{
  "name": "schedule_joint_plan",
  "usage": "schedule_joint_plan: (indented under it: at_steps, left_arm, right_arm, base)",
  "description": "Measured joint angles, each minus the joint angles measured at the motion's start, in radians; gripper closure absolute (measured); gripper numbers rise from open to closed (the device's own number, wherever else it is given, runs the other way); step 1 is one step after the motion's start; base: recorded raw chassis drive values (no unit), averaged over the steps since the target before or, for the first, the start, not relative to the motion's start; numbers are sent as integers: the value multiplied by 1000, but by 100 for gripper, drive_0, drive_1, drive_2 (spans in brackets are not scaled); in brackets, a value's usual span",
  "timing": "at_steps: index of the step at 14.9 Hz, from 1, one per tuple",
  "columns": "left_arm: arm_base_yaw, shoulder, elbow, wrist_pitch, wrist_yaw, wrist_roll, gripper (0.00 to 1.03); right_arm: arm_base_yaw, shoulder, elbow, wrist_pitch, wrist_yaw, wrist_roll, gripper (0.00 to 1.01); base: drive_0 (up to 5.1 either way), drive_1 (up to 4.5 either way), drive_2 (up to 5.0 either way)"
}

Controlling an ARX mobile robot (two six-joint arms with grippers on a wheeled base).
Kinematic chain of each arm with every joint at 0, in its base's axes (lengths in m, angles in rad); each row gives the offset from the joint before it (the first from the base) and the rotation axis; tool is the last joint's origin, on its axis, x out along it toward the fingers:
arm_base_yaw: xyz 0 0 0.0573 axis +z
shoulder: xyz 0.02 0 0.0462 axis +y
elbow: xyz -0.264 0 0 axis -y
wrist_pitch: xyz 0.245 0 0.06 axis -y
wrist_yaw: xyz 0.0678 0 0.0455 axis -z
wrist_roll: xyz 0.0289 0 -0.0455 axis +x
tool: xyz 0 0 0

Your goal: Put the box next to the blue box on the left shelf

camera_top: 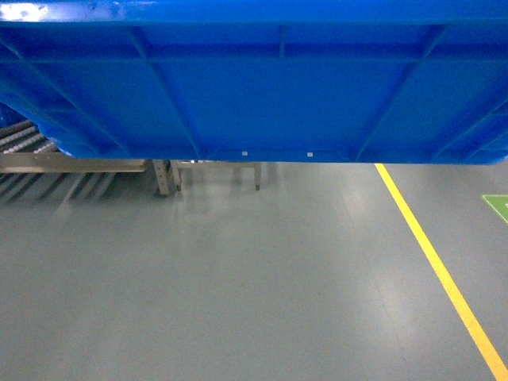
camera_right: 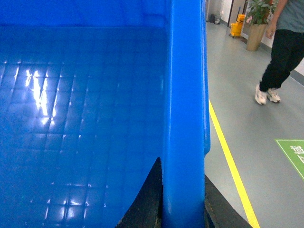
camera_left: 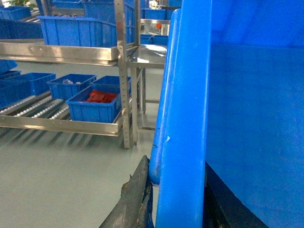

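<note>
Blue box fills the frame's top, carried.
Both tools clamp its rims: left tool, right tool; left shelf, upper left, not reached.

The right gripper is clamping the thick rim of the bright-blue box, one dark finger sitting inside the wall and the other outside it. Light is glinting off the grid-patterned floor of the box. To the right, a yellow floor line is running along the grey floor beside a green floor marking. A person in dark trousers and white sneakers is walking past, with a potted plant standing behind.
</note>
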Motion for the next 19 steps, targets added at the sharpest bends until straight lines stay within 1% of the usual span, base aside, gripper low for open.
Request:
schedule_joint_plan:
  at_steps: [19]
  left_arm:
    - [0, 0, -1, 2, 0, 1, 86]
  right_arm:
    - [0, 0, 0, -2, 0, 1, 92]
  base:
    - [-6, 411, -422]
